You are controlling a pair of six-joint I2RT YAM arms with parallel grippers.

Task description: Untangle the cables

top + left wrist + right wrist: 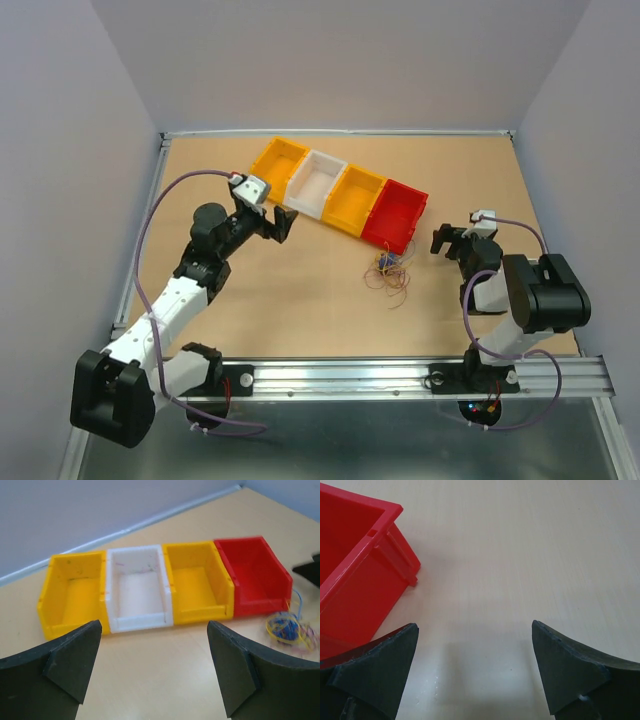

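Loosely looped cables (388, 270), long axis from red bin (397, 212) toward near side.

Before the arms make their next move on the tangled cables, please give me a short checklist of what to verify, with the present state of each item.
1. Jaws of the left gripper open and empty: ok.
2. Jaws of the right gripper open and empty: ok.
3. The cables lie on the table by the near end of the red bin, outside it: ok.
4. The cables show in the right wrist view: not ok; it shows only the red bin and bare table.
5. Which wire crosses over which in the bunch: cannot tell, too thin.
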